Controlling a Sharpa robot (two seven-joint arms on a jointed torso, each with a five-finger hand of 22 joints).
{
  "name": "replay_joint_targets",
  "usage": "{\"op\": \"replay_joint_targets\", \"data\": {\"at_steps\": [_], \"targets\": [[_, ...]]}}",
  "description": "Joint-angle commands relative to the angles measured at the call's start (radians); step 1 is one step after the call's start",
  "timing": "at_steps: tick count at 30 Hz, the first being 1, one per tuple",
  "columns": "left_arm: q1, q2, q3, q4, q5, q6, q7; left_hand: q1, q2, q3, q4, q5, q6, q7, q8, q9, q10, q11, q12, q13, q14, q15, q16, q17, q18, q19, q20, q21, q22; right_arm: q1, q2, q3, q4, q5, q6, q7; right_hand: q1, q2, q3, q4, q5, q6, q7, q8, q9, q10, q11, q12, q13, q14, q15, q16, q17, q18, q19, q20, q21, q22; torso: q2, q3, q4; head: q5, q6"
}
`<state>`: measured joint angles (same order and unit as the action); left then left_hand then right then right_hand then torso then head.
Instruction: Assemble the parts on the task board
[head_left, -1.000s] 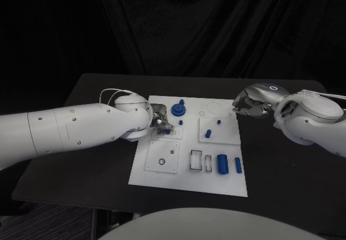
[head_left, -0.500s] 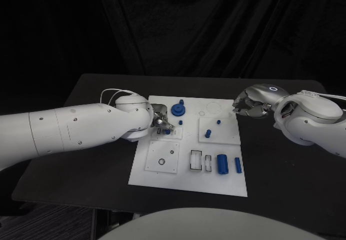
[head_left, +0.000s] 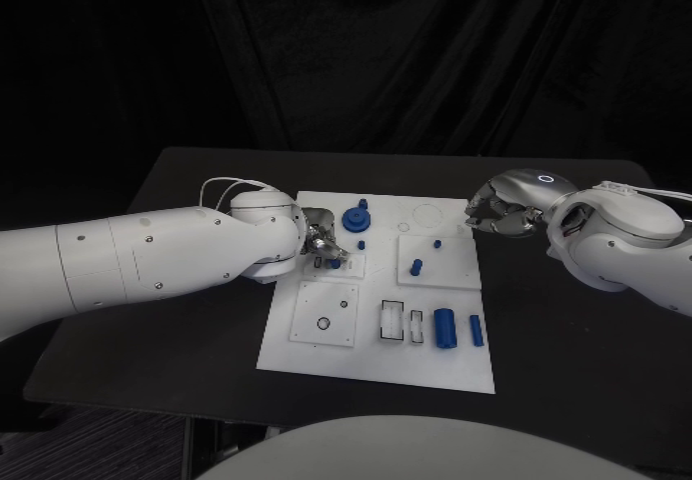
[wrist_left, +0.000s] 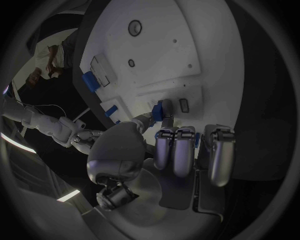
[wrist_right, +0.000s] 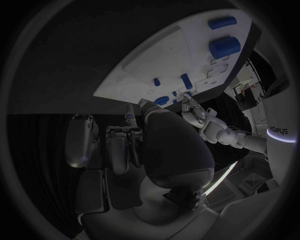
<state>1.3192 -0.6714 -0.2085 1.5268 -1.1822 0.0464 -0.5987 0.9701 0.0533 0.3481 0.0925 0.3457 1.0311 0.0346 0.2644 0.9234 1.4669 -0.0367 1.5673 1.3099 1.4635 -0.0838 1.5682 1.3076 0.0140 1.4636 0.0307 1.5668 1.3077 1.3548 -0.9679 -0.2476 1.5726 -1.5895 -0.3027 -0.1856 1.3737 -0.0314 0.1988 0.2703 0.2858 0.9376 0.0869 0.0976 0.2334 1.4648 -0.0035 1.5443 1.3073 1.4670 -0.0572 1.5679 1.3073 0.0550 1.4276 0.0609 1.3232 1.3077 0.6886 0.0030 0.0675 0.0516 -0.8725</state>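
Observation:
The white task board lies in the middle of the black table. My left hand is over the board's upper left and pinches a small blue part between thumb and finger. It holds that part at a small raised oblong plate, beside a dark slot. My right hand hovers just off the board's right edge with its fingers curled in and nothing in them.
Other blue parts stand on the board: a flat round knobbed piece, a small stub, a peg, a thick cylinder and a slim one. Empty rectangular slots and a holed square plate lie nearby.

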Motion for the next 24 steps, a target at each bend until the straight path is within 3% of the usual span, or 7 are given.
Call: {"op": "replay_joint_targets", "data": {"at_steps": [1, 2, 5, 16, 18, 22, 24], "targets": [[-0.005, 0.000, -0.002, 0.002, 0.007, 0.020, 0.010, -0.011, -0.003, -0.002, 0.006, -0.015, -0.003, 0.002, -0.009, -0.001, 0.104, 0.001, 0.004, 0.261, 0.107, 0.000, 0.003, 0.263, -0.010, 0.097, -0.002, -0.007, 0.253, -0.003, 0.000, 0.001, 0.000, -0.003, 0.011, -0.021, 0.008, 0.000, 0.006, -0.001, 0.002, 0.003, 0.005, -0.004, -0.001, 0.070, 0.006, -0.006, 0.229, 0.104, 0.004, 0.003, 0.263, 0.008, -0.008, -0.001, -0.007, 0.177, 0.000, -0.0005, -0.0006, 0.001, 0.000], [-0.005, 0.000, -0.002, 0.002, 0.007, 0.021, 0.010, -0.014, -0.004, -0.004, 0.009, -0.037, -0.004, 0.003, -0.013, -0.001, 0.104, 0.002, 0.004, 0.261, 0.107, 0.001, 0.003, 0.263, -0.010, 0.096, -0.001, -0.009, 0.252, -0.004, 0.000, 0.001, 0.000, -0.003, 0.012, -0.021, 0.008, 0.000, 0.006, -0.001, 0.002, 0.003, 0.005, -0.004, -0.001, 0.070, 0.006, -0.006, 0.229, 0.104, 0.004, 0.003, 0.263, 0.008, -0.008, -0.001, -0.007, 0.177, 0.000, -0.0008, -0.0006, 0.001, 0.000], [-0.005, -0.001, -0.002, 0.002, 0.007, 0.024, 0.009, -0.020, -0.005, -0.008, 0.013, -0.059, -0.006, 0.005, -0.019, 0.000, 0.104, 0.003, 0.004, 0.261, 0.107, 0.002, 0.003, 0.263, -0.008, 0.093, 0.000, -0.012, 0.249, -0.004, -0.001, 0.001, 0.000, -0.003, 0.014, -0.022, 0.008, 0.000, 0.006, -0.001, 0.002, 0.003, 0.005, -0.004, -0.001, 0.070, 0.006, -0.006, 0.229, 0.104, 0.004, 0.003, 0.263, 0.008, -0.008, -0.001, -0.007, 0.177, 0.000, -0.0004, -0.0003, 0.001, 0.000], [-0.005, -0.007, -0.002, 0.001, 0.007, 0.029, 0.008, -0.023, -0.006, -0.010, 0.016, -0.072, -0.009, 0.007, -0.024, 0.001, 0.104, 0.005, 0.004, 0.261, 0.107, 0.003, 0.003, 0.263, -0.007, 0.090, 0.001, -0.015, 0.246, -0.005, -0.001, 0.001, -0.001, -0.003, 0.019, -0.025, 0.008, 0.000, 0.006, -0.001, 0.002, 0.003, 0.005, -0.004, -0.001, 0.070, 0.006, -0.006, 0.229, 0.104, 0.004, 0.003, 0.263, 0.008, -0.008, -0.001, -0.007, 0.177, 0.000, -0.0004, 0.0002, 0.004, 0.000], [-0.005, -0.007, -0.002, 0.001, 0.007, 0.027, 0.008, -0.027, -0.004, -0.014, 0.021, -0.094, -0.009, 0.008, -0.028, 0.002, 0.104, 0.006, 0.004, 0.261, 0.107, 0.004, 0.003, 0.263, -0.007, 0.089, 0.003, -0.017, 0.245, -0.006, -0.001, 0.001, -0.001, -0.003, 0.019, -0.025, 0.008, 0.000, 0.006, -0.001, 0.002, 0.003, 0.005, -0.004, -0.001, 0.070, 0.006, -0.006, 0.229, 0.104, 0.004, 0.003, 0.263, 0.008, -0.008, -0.001, -0.007, 0.177, 0.000, -0.0003, -0.0002, 0.005, 0.000], [-0.005, -0.006, -0.002, 0.001, 0.007, 0.025, 0.008, -0.044, -0.001, -0.036, 0.043, -0.191, -0.008, 0.012, -0.039, 0.007, 0.104, 0.010, 0.004, 0.261, 0.107, 0.008, 0.003, 0.263, -0.006, 0.088, 0.006, -0.018, 0.244, -0.006, 0.000, 0.001, -0.001, -0.003, 0.021, -0.025, 0.008, 0.000, 0.006, -0.001, 0.002, 0.003, 0.005, -0.005, -0.002, 0.069, 0.006, -0.007, 0.228, 0.104, 0.004, 0.003, 0.263, 0.009, -0.009, -0.001, -0.009, 0.176, 0.000, -0.0007, -0.0010, 0.005, 0.000], [-0.005, -0.005, -0.002, 0.000, 0.007, 0.024, 0.009, -0.060, -0.005, -0.060, 0.062, -0.210, -0.011, 0.015, -0.047, 0.009, 0.104, 0.013, 0.004, 0.261, 0.107, 0.010, 0.003, 0.263, -0.006, 0.087, 0.008, -0.020, 0.243, -0.006, 0.000, 0.001, -0.001, -0.003, 0.021, -0.025, 0.008, 0.000, 0.006, -0.001, 0.002, 0.003, 0.005, -0.005, -0.002, 0.069, 0.006, -0.007, 0.228, 0.104, 0.004, 0.003, 0.263, 0.009, -0.009, -0.001, -0.009, 0.176, 0.000, -0.0006, -0.0009, 0.005, 0.000]]}}
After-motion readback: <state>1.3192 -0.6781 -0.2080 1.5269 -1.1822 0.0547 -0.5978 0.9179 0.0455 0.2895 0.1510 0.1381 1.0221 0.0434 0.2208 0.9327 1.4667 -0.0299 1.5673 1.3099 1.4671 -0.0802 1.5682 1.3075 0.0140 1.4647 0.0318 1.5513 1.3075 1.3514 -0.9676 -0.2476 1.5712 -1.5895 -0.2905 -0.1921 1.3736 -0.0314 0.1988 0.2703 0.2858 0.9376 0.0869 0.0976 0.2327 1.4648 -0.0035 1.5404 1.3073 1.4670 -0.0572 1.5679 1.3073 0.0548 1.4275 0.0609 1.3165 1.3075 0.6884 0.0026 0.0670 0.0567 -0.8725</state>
